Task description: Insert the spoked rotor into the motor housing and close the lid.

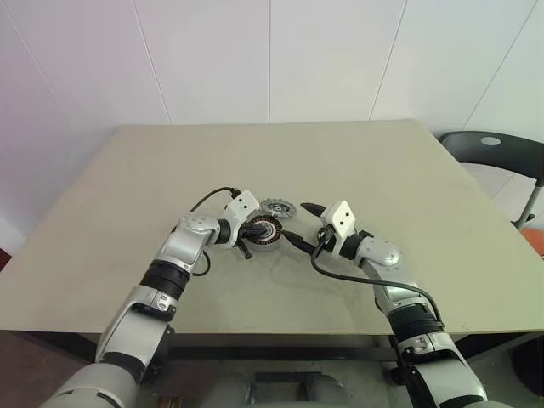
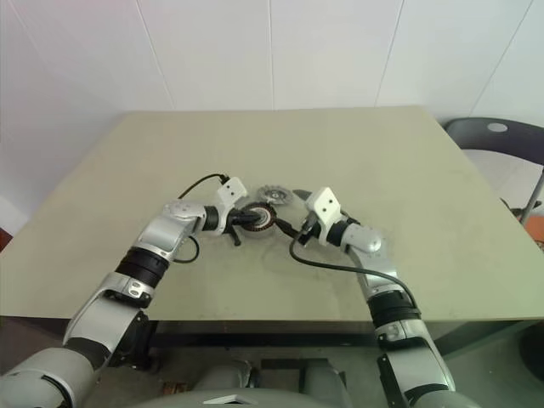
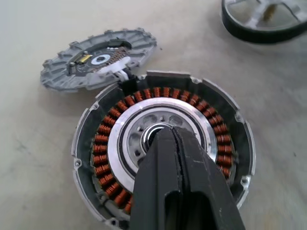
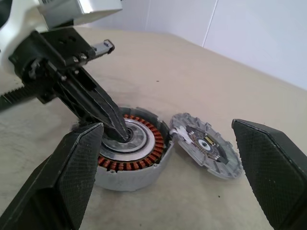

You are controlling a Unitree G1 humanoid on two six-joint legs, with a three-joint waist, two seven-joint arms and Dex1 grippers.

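The beige tabletop (image 1: 382, 170) is carrying the motor housing (image 3: 100, 191), its hinged lid (image 3: 62, 76) lying open beside it, and the spoked rotor (image 3: 261, 21) nearby

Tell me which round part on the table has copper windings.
The motor housing, under the shut left hand; the hinged lid beside it shows none.

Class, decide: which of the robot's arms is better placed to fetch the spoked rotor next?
Probably the right. The right gripper is open and empty beside the motor housing, while the left gripper is shut with its tips in the housing's hub. The spoked rotor lies loose nearby.
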